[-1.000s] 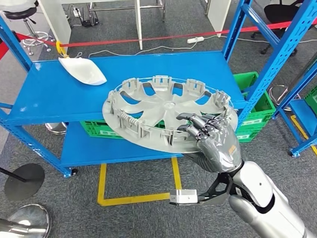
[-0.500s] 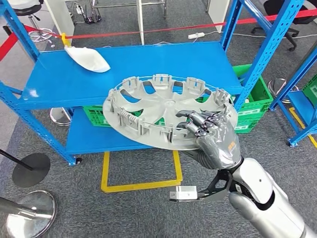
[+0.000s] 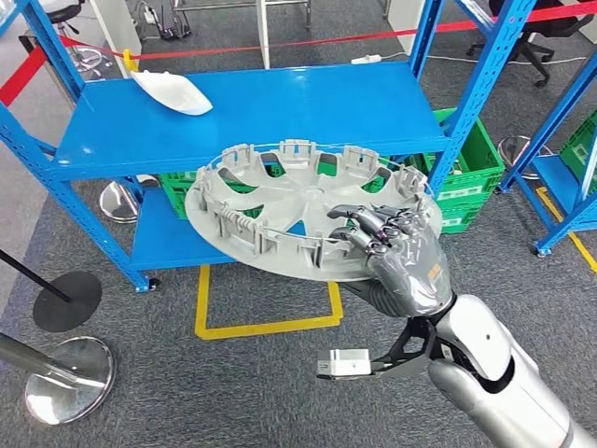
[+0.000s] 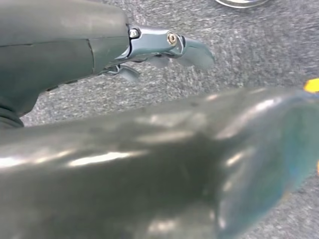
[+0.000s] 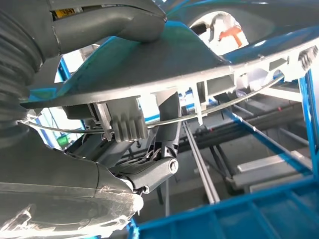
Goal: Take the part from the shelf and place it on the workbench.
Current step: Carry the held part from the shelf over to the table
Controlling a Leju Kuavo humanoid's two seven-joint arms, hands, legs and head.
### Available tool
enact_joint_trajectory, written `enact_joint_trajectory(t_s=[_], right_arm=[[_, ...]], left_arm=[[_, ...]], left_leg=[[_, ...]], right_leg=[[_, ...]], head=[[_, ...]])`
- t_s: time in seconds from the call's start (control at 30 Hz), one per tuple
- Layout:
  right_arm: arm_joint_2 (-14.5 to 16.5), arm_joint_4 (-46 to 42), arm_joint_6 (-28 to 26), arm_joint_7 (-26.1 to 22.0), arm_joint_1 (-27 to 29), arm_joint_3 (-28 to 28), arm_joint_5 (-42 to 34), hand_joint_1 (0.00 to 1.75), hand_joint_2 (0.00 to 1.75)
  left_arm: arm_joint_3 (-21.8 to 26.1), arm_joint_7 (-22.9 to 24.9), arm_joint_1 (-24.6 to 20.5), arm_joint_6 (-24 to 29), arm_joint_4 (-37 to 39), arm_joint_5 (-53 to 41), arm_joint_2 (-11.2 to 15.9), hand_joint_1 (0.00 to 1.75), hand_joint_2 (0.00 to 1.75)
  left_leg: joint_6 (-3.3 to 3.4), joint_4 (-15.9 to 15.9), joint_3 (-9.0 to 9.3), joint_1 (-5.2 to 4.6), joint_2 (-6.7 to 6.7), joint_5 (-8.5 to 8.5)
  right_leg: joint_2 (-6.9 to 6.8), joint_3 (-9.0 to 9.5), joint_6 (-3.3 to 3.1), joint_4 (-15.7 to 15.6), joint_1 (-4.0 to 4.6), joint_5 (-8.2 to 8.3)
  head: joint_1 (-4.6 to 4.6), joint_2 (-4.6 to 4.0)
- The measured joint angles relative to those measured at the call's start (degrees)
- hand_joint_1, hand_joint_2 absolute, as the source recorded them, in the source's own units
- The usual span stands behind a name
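Gripping the grey wheel cover [image 3: 302,219] by its rim, the right hand [image 3: 409,266] carries it in front of the blue shelf [image 3: 246,117]; an orange mark on the hand is unreadable. Left hand [image 4: 165,45]: empty.

Silver right arm [image 3: 506,392]; grey robot hand [image 3: 405,266] with orange marking.

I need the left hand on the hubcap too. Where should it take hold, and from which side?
Probably the bare rim on the robot's left, opposite the right hand, which grips the hubcap at its right edge. The disc lies nearly flat, its clip tabs up, so come in level from the left, fingers over the rim, thumb under.
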Motion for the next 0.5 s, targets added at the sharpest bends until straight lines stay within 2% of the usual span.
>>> enact_joint_trajectory(t_s=[0.07, 0.1, 0.13, 0.17, 0.2, 0.23, 0.27, 0.3, 0.33, 0.37, 0.4, 0.43, 0.47, 0.5], right_arm=[[0.00, 0.01, 0.06, -0.02, -0.12, 0.00, -0.15, 1.75, 1.75], [0.02, 0.02, 0.12, -0.01, -0.21, 0.00, -0.26, 1.75, 1.75], [0.04, 0.03, 0.19, -0.01, -0.27, 0.00, -0.36, 1.75, 1.75], [0.07, 0.03, 0.34, 0.03, -0.33, 0.00, -0.34, 1.75, 1.75], [0.09, 0.03, 0.58, 0.20, -0.33, 0.02, -0.10, 1.75, 1.75], [0.09, 0.06, 0.90, 0.50, -0.32, 0.06, 0.37, 1.75, 1.75], [0.10, 0.13, 1.26, 0.90, -0.33, 0.15, 0.98, 1.75, 1.75], [0.10, 0.22, 1.59, 1.39, -0.33, 0.26, 1.57, 1.75, 1.75], [0.12, 0.35, 1.87, 1.87, -0.33, 0.36, 2.07, 1.75, 1.75], [0.14, 0.50, 2.04, 2.28, -0.36, 0.44, 2.46, 1.75, 1.75], [0.17, 0.61, 2.16, 2.63, -0.41, 0.47, 2.81, 1.75, 1.75], [0.20, 0.69, 2.23, 2.93, -0.50, 0.47, 3.13, 1.75, 1.75], [0.22, 0.77, 2.26, 3.17, -0.61, 0.47, 3.40, 1.75, 1.75], [0.25, 0.81, 2.28, 3.37, -0.69, 0.47, 3.62, 1.75, 1.75]], left_arm=[[0.17, -0.02, 0.04, -0.04, -0.01, 0.01, 0.01, 0.00, 0.00], [0.27, -0.01, 0.09, -0.06, -0.01, 0.01, 0.00, 0.00, 0.00], [0.36, 0.04, 0.16, -0.06, -0.01, 0.03, 0.01, 0.00, 0.00], [0.44, 0.13, 0.17, -0.06, -0.01, 0.04, 0.02, 0.00, 0.00], [0.49, 0.23, 0.16, -0.06, -0.01, 0.06, 0.01, 0.00, 0.00], [0.52, 0.36, 0.10, -0.09, -0.01, 0.11, 0.01, 0.00, 0.00], [0.60, 0.45, 0.03, -0.16, -0.01, 0.17, 0.01, 0.00, 0.00], [0.71, 0.51, -0.01, -0.31, -0.01, 0.22, 0.01, 0.00, 0.00], [0.86, 0.54, -0.04, -0.46, -0.01, 0.26, 0.02, 0.00, 0.00], [1.04, 0.54, -0.09, -0.63, -0.03, 0.26, 0.02, 0.00, 0.00], [1.22, 0.54, -0.17, -0.82, -0.07, 0.26, 0.02, 0.00, 0.00], [1.36, 0.55, -0.33, -0.97, -0.17, 0.22, 0.02, 0.00, 0.00], [1.49, 0.55, -0.57, -1.12, -0.27, 0.17, -0.01, 0.00, 0.00], [1.60, 0.56, -0.77, -1.24, -0.38, 0.11, -0.04, 0.00, 0.00]], left_leg=[[-0.72, -0.19, -0.39, 0.16, -0.03, 0.75], [-1.06, 0.47, -0.90, 0.21, -0.04, -0.29], [-1.36, 2.22, -1.65, 0.23, -0.05, -2.47], [-1.60, 5.15, -2.64, 0.29, -0.02, -5.57], [-1.81, 9.06, -3.72, 0.30, -0.01, -8.66], [-1.96, 13.17, -4.70, 0.32, 0.00, -10.76], [-2.05, 16.34, -5.19, 0.32, 0.01, -11.42], [-2.09, 17.82, -4.83, 0.32, 0.03, -10.74], [-2.07, 17.21, -3.43, 0.32, 0.15, -9.29], [-2.04, 14.59, -0.99, 0.32, 0.54, -7.87], [-1.97, 10.57, 2.32, 0.27, 1.52, -7.26], [-1.73, 6.25, 5.51, 0.14, 2.47, -7.56], [-1.33, 2.87, 7.76, 0.05, 3.24, -8.27], [-0.86, 0.72, 9.00, -0.07, 3.56, -8.95]], right_leg=[[-0.05, -1.23, -0.82, -0.08, 0.06, 0.78], [-0.10, -1.86, -1.47, -0.06, 0.00, 1.29], [-0.14, -2.50, -2.05, -0.13, -0.13, 1.95], [-0.16, -3.21, -2.43, -0.15, -0.21, 2.62], [-0.15, -3.95, -2.65, -0.13, -0.22, 3.36], [-0.17, -4.75, -2.65, -0.10, -0.22, 4.09], [-0.32, -5.60, -2.61, -0.06, -0.21, 4.77], [-0.54, -6.44, -2.53, -0.02, -0.21, 5.39], [-0.81, -7.20, -2.42, 0.03, -0.21, 5.96], [-1.12, -7.84, -2.27, 0.11, -0.22, 6.45], [-1.38, -8.33, -2.08, 0.24, -0.13, 6.83], [-1.70, -8.69, -1.83, 0.49, -0.01, 7.11], [-2.12, -8.95, -1.53, 0.75, 0.13, 7.36], [-2.67, -9.10, -1.24, 0.92, 0.23, 7.58]], head=[[0.14, 0.00], [0.05, 0.01], [-0.08, 0.01], [-0.18, 0.01], [-0.27, 0.01], [-0.28, 0.01], [-0.27, 0.01], [-0.28, 0.01], [-0.28, 0.01], [-0.28, 0.01], [-0.31, 0.01], [-0.29, 0.01], [-0.27, 0.01], [-0.25, 0.01]])
